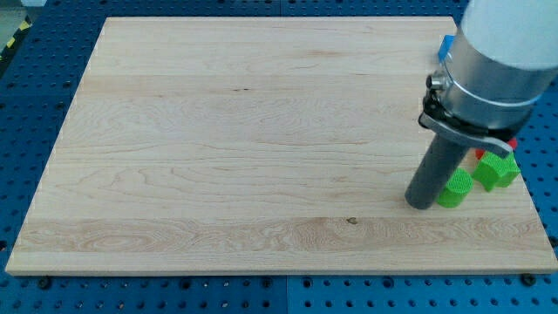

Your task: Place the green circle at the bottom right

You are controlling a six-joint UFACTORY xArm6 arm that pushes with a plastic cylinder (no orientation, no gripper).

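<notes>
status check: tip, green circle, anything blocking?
My tip touching green circle on its left side. Circle near board's right edge. Green star just right of it; red block behind.

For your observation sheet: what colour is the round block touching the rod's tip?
Green: the green circle, right of my tip, in the camera view.

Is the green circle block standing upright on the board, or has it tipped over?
Upright: the green circle block shows its round top face upward, flat on the board. My tip touches its left side.
</notes>
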